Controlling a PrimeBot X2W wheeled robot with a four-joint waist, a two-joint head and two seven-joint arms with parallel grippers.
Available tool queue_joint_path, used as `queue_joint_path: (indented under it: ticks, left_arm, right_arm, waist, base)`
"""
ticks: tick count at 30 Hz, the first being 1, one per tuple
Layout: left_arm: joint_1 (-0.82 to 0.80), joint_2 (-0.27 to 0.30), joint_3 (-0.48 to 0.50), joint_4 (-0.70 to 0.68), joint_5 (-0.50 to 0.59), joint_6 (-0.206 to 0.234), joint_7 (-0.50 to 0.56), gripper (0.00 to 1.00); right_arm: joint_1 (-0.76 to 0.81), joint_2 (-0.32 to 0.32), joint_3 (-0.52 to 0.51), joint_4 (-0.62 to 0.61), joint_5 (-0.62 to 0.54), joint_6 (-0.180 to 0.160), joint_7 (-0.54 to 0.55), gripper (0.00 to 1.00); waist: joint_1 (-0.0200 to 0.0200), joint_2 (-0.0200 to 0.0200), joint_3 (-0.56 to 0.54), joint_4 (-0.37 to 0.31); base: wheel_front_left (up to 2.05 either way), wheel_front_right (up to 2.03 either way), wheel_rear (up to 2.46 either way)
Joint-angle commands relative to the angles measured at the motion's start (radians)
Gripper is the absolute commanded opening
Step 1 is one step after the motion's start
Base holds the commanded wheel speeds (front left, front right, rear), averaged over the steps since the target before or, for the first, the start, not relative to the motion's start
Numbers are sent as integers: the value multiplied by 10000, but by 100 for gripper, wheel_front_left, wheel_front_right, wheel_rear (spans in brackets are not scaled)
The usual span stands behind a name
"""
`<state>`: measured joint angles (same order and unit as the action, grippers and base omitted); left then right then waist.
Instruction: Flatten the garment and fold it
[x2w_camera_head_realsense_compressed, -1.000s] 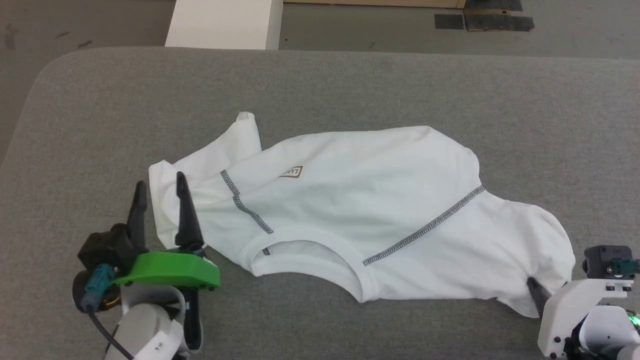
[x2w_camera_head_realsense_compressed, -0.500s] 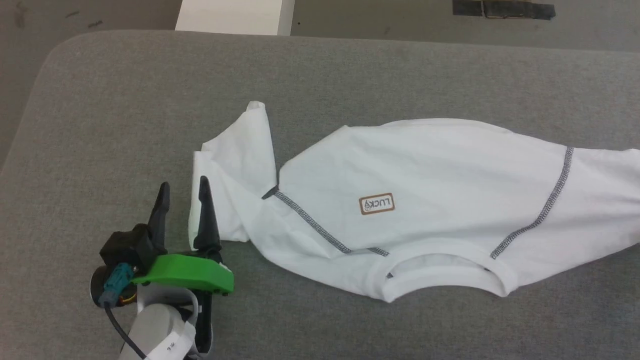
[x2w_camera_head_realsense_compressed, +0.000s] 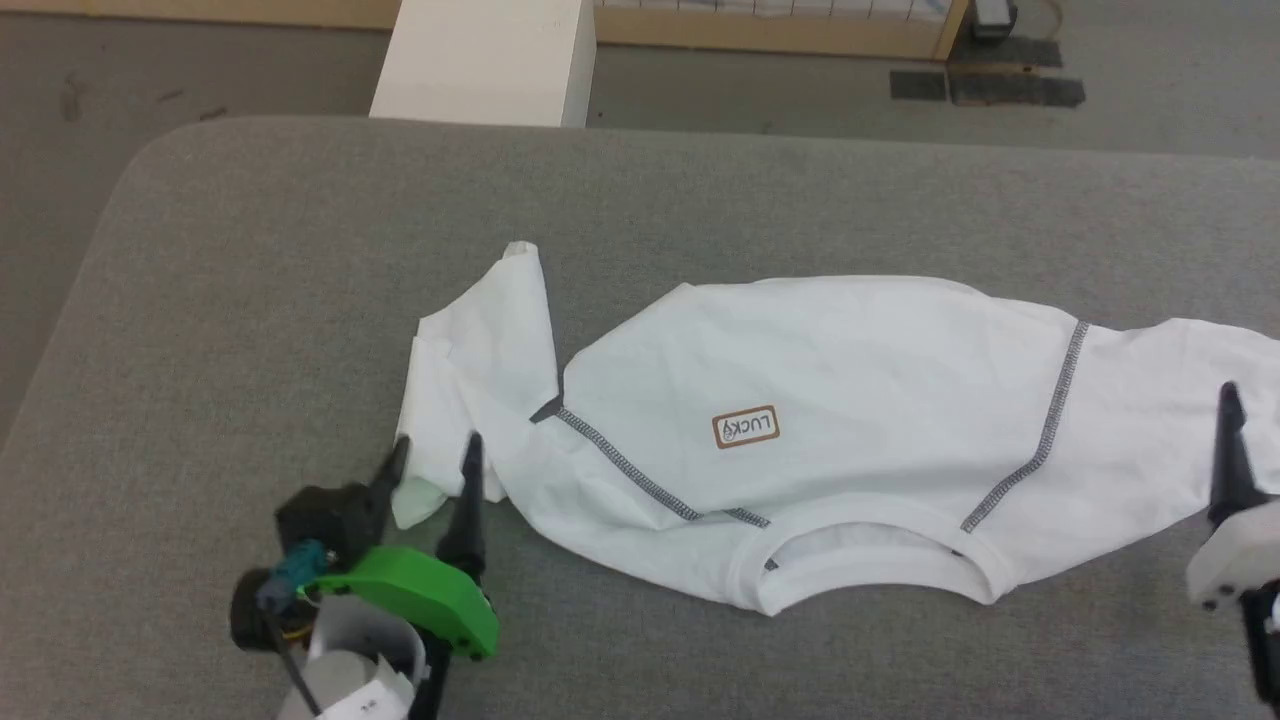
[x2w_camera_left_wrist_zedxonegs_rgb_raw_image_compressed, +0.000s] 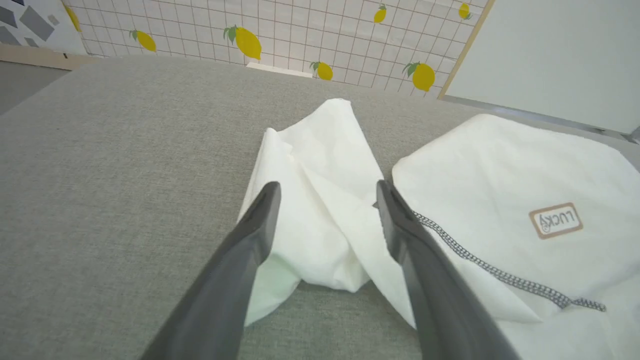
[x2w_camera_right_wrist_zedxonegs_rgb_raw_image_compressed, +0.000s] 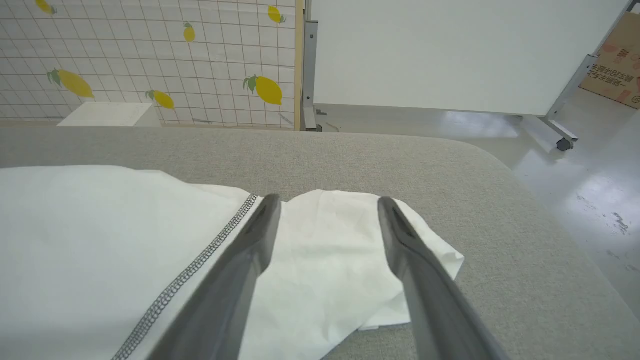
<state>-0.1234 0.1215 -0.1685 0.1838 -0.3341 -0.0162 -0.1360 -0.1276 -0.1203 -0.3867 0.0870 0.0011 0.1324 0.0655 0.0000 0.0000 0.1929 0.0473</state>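
The garment (x2w_camera_head_realsense_compressed: 850, 400) is laid on a grey table (x2w_camera_head_realsense_compressed: 250, 250); the left gripper (x2w_camera_head_realsense_compressed: 436, 445) and right gripper (x2w_camera_right_wrist_zedxonegs_rgb_raw_image_compressed: 325, 205) are spread wide at its 2 ends, nothing gripped.

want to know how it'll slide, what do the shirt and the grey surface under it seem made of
The garment looks like thin, matte white knit fabric: it creases softly at the bunched sleeve, with dark grey stitching on the seams. The grey surface seems to be padding under coarse matte woven cloth: weave grain shows and its corners are rounded. Exact fibres cannot be told.
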Motion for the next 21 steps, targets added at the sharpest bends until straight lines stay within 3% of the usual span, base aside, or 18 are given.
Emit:
queue_joint_path:
  ticks: [1,5,12,15,20,21]
  left_arm:
    - [240,-3,-151,-8,-33,-51,397,100]
    - [455,-206,-365,41,-513,68,1740,100]
    - [316,-502,-511,320,-1096,897,3408,100]
    - [220,-548,-564,467,-1213,1215,3951,100]
    - [108,-586,-650,496,-1424,1371,4355,100]
    - [101,-586,-671,503,-1442,1374,4426,65]
  right_arm:
    - [337,155,176,-208,117,-17,-243,100]
    - [1126,506,700,-767,429,-17,-610,100]
    - [1686,692,1609,-1367,845,-17,-651,100]
    - [1640,696,1878,-1421,1061,-17,-644,100]
    - [1547,698,2070,-1408,1282,-17,-660,100]
    - [1558,699,2104,-1383,1303,-17,-628,100]
  waist:
    - [0,0,-295,-161]
    - [0,0,-403,-323]
    - [0,0,-305,-730]
    - [0,0,-217,-944]
    - [0,0,-65,-1237]
    - [0,0,-49,-1264]
  base:
    - [0,0,0]
    - [0,0,0]
    - [0,0,0]
    - [0,0,0]
    - [0,0,0]
    - [0,0,0]
